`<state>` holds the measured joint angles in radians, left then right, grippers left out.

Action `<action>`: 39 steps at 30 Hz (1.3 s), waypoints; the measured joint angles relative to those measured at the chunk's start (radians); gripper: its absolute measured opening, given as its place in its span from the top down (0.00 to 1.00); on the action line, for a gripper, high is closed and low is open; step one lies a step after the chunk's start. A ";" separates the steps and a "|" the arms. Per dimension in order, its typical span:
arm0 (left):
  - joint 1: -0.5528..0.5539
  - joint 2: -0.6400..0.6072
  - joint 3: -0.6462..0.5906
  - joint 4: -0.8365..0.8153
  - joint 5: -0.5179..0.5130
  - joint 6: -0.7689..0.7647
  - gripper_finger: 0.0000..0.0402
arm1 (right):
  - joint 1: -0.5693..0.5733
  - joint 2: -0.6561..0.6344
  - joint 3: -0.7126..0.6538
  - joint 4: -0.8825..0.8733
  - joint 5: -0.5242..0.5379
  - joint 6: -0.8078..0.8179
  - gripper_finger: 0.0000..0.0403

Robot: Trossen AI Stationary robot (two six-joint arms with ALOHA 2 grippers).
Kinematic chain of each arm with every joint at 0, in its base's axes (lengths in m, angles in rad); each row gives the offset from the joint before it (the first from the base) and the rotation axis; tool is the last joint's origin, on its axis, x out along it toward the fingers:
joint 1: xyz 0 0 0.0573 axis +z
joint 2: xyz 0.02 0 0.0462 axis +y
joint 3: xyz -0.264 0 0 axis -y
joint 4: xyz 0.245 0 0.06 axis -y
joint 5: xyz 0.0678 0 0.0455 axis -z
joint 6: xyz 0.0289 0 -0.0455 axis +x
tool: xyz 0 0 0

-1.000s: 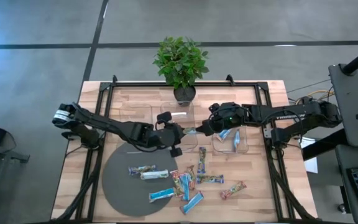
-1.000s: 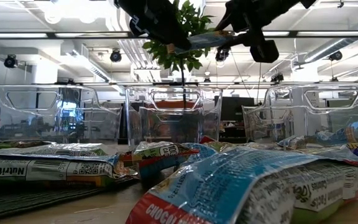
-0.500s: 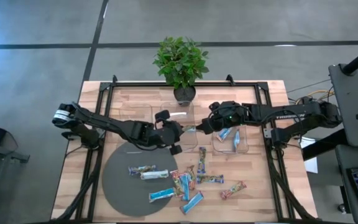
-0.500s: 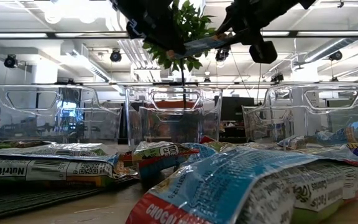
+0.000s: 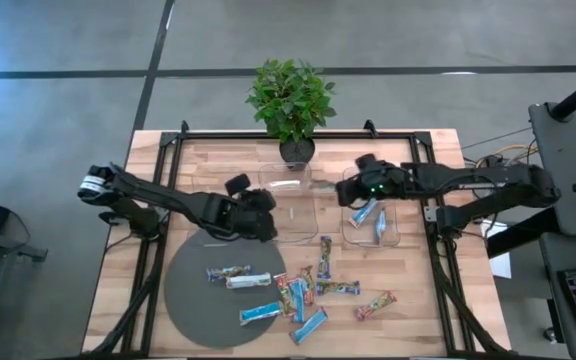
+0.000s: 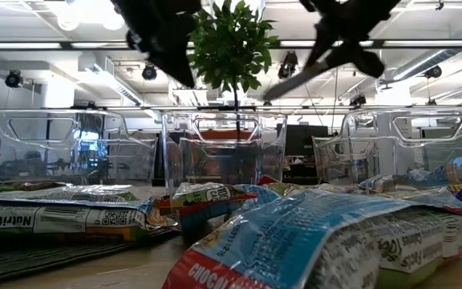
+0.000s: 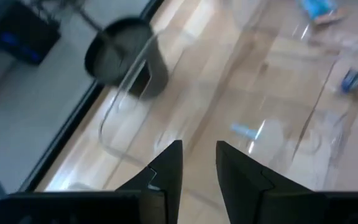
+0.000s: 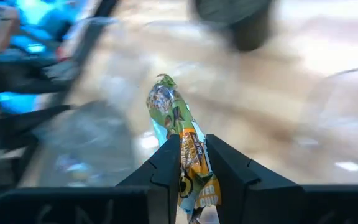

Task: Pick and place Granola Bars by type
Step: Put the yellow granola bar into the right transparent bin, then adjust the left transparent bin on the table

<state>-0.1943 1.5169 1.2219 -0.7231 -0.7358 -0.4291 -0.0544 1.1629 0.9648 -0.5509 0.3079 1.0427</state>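
My right gripper is shut on one multicoloured green-orange granola bar and holds it in the air between the middle clear tray and the right clear tray. In the low view the bar shows as a slanted strip under the gripper. My left gripper hovers at the middle tray's left side, its fingers a little apart with nothing between them. Several other bars lie flat on the table and on the dark round mat. Two blue bars lie in the right tray. My right gripper pinches the bar's orange end between its two fingers. The bar lies along the fingers and its green end sticks out past the fingertips. It is lifted clear of table and trays, slanting downward.
A potted plant stands at the table's far edge behind the middle tray. A third clear tray shows at the left in the low view. The bare wood between trays and mat is free.
My right gripper has shut on the bar that both grippers met at over the middle tray, and has drawn back toward the table's right with it. My left gripper has pulled away toward the table's left without the bar. Both wrists have tipped.
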 joint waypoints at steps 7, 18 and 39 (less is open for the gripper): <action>-0.024 -0.018 -0.002 -0.132 0.000 -0.124 0.80 | 0.094 -0.068 0.119 -0.443 0.273 0.008 0.85; -0.023 -0.018 -0.002 -0.125 0.001 -0.147 0.80 | 0.187 0.046 0.170 -0.775 0.185 0.175 0.85; -0.093 -0.027 -0.067 -0.152 0.157 -0.298 0.80 | 0.210 0.253 0.156 -0.661 0.186 0.033 0.49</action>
<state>-0.2869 1.4900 1.1545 -0.8752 -0.5786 -0.7271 0.1561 1.4159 1.1205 -1.2116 0.4940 1.0760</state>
